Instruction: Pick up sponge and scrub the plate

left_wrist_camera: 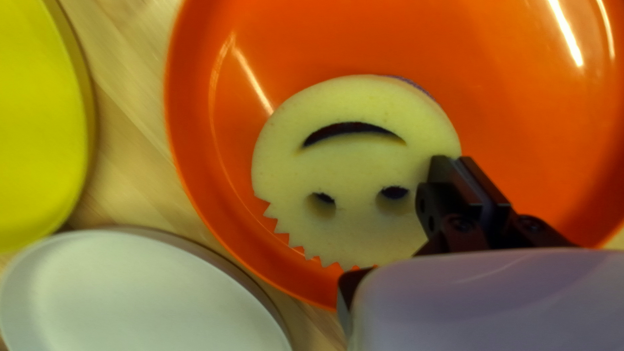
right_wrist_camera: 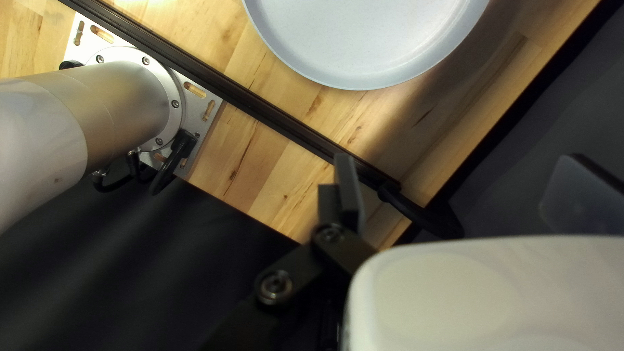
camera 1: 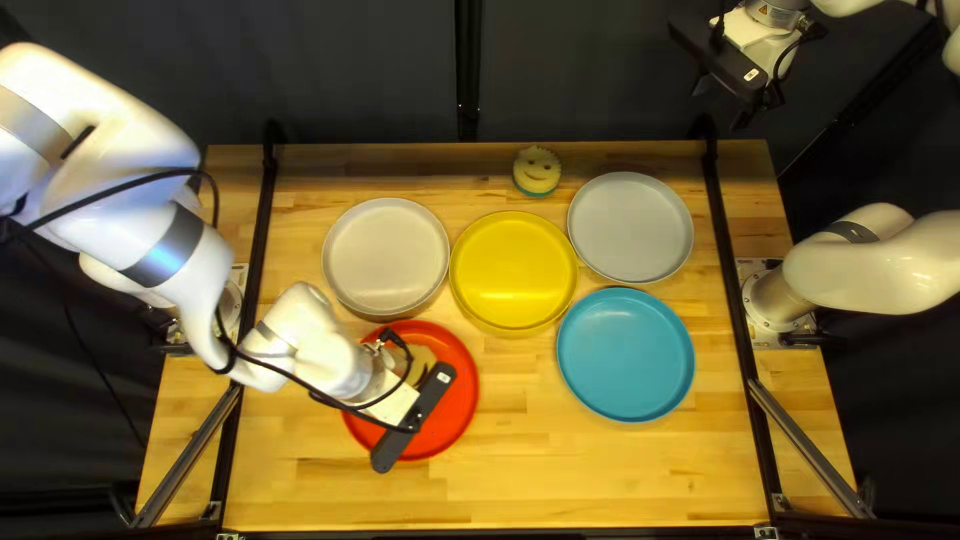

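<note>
Sponge (left_wrist_camera: 351, 169) lies in the red plate (camera 1: 458, 408), smiling face up, toward the part of the rim that faces the yellow plate (camera 1: 513, 270) and the white plate (camera 1: 386, 256). Being round, it offers us no long axis; the notched edge is turned toward the white plate.

Our left pincer (left_wrist_camera: 459, 157) is clenched, its fingertips together at the sponge's edge, with nothing visible between them. Whether they touch the sponge, we cannot tell. The body of the sponge lies to one side of the fingertips, the side toward the yellow plate. We judge this offset to be the governing finding: a grasp would require the fingers parted and shifted that way, so as to straddle the sponge. Descending as aligned could merely press or push its edge. Scrubbing should follow only on a confirmed hold.

Farther out on the surface (camera 1: 510, 480), beyond the yellow plate, a second sponge (camera 1: 537, 172) sits near the far edge, beside the grey plate (camera 1: 630, 227).

Farthest, our right pincer (right_wrist_camera: 463, 162) is released, fingers apart, raised past the far edge, well apart from the red plate. The left arm (camera 1: 310, 335) is plainly the nearer and, in our judgement, the one to act.
</note>
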Robot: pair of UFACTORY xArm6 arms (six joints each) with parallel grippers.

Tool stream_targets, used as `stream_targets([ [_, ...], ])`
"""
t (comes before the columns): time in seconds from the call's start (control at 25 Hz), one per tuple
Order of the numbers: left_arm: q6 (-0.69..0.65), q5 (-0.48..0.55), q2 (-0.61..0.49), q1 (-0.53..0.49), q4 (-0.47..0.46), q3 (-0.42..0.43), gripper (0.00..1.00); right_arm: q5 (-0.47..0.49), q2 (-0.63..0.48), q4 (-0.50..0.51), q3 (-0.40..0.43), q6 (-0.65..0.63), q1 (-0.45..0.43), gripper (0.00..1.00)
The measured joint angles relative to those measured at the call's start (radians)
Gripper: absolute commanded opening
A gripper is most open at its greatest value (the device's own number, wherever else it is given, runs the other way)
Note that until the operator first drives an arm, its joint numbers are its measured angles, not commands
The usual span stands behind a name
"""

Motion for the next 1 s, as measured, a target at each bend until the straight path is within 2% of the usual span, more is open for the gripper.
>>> stream_targets([
  [0.12,0.002,-0.009,-0.001,0.015,-0.003,0.010,0.00,0.000,0.000,0.000,0.000,0.000,0.000,1.00],
  [0.32,0.074,-0.051,0.053,0.094,-0.005,-0.018,0.00,0.000,0.000,0.000,0.000,0.000,0.000,1.00],
  [0.56,0.212,-0.091,0.137,0.187,-0.031,-0.091,0.00,0.000,0.000,0.000,0.000,0.000,0.000,1.00],
  [0.76,0.281,-0.104,0.196,0.213,-0.050,-0.155,0.00,0.000,0.000,0.000,0.000,0.000,0.000,1.00],
  [1.0,0.264,-0.098,0.147,0.197,-0.046,-0.110,0.00,0.000,0.000,0.000,0.000,0.000,0.000,1.00],
])
